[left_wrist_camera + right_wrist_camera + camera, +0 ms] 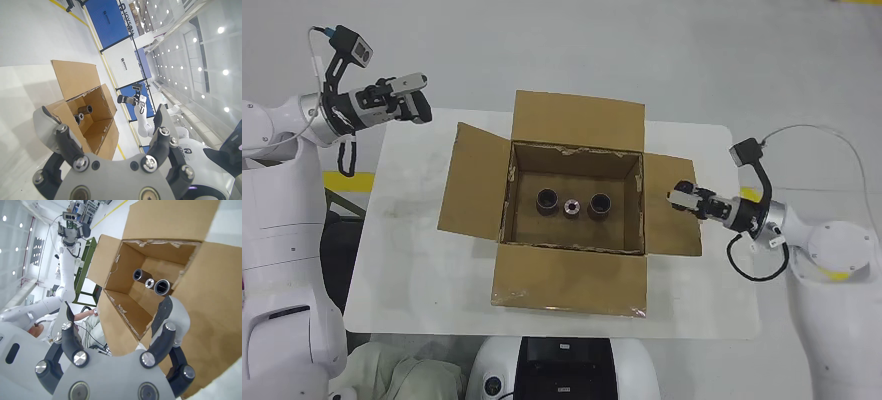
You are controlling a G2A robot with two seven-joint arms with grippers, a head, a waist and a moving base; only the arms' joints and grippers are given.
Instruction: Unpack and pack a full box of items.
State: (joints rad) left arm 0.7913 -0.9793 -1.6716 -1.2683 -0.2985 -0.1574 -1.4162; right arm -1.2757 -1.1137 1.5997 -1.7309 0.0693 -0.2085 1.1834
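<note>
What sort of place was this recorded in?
Probably an industrial hall or factory floor: a high ceiling with rows of lights, a yellow floor line, and blue and white partition panels.

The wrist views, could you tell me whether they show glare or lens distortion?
Left wrist view: ceiling lamps flare as bright spots, and the yellow floor line bows. Right wrist view: the box walls splay; the metal ring glints.

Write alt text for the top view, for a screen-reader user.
An open cardboard box sits on a white table, flaps spread, with two dark cylinders flanking a small silver ring on its floor. The right gripper, open, hangs over a side flap; the left gripper, open, is by the table's far corner.
</note>
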